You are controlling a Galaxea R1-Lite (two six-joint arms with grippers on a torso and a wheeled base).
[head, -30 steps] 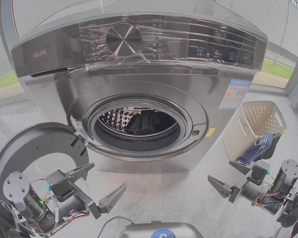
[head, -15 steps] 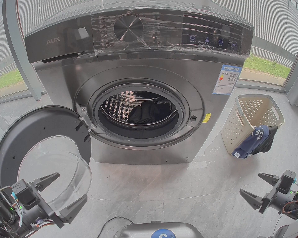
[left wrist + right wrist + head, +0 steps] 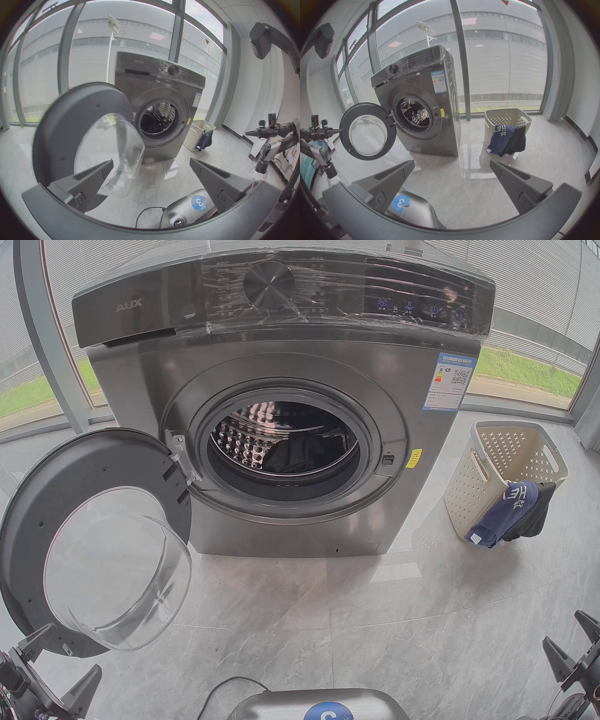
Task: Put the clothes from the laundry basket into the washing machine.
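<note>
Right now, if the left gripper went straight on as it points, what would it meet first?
Left gripper: probably the washing machine front; the open door bulges close beside that line. Depth unclear.

The right end effector holds its two dark grey fingers spread wide apart above the glossy grey tiled floor. Well ahead of it stands the silver-grey front-loading washing machine, its round dark door with the clear glass bowl swung fully aside and dark clothes lying in the drum. Just beside the machine, equally far ahead of the end effector, the cream perforated plastic laundry basket carries a navy blue garment with white print and a black garment draped over its near rim.
</note>
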